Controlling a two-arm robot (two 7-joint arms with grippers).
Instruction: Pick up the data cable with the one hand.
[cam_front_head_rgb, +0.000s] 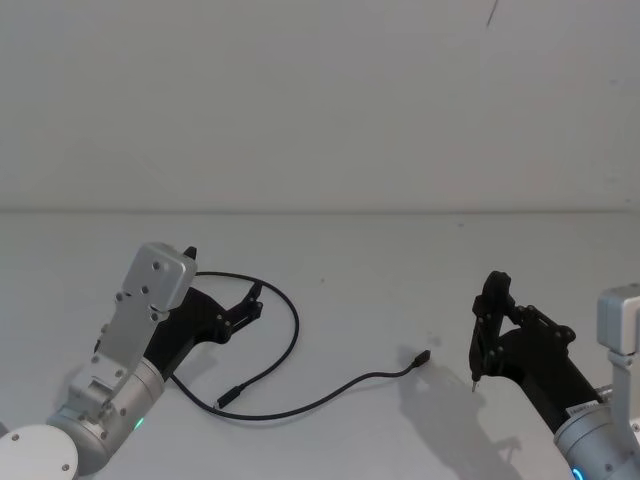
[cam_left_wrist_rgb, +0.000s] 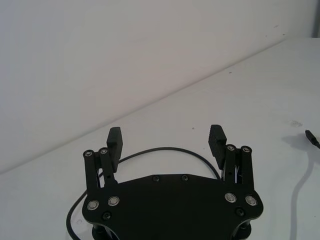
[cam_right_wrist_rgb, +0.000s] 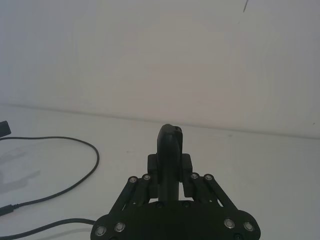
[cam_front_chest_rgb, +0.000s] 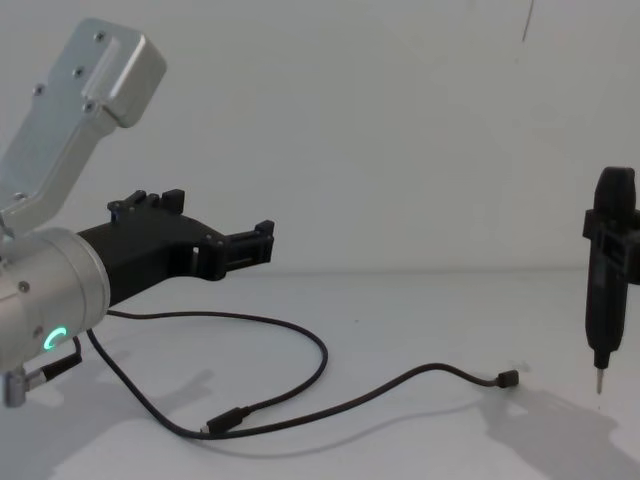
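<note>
The data cable (cam_front_head_rgb: 296, 326) is a thin black line lying in a loop on the white table, with one plug (cam_front_head_rgb: 230, 397) near the front and the other plug (cam_front_head_rgb: 421, 358) to the right. My left gripper (cam_front_head_rgb: 222, 276) is open. It hovers above the loop's left part, and in the chest view this left gripper (cam_front_chest_rgb: 225, 220) is well off the table with the cable (cam_front_chest_rgb: 321, 357) below it. In the left wrist view the cable (cam_left_wrist_rgb: 165, 148) curves just beyond the spread fingers (cam_left_wrist_rgb: 216, 139). My right gripper (cam_front_head_rgb: 492, 310) stands off to the right of the cable.
The right gripper (cam_right_wrist_rgb: 169, 167) is shut on a slim black pen-shaped tool (cam_front_chest_rgb: 609, 280) held upright, its metal tip (cam_front_head_rgb: 474, 382) just above the table near the cable's right plug. A plain white wall (cam_front_head_rgb: 320, 100) closes off the far edge of the table.
</note>
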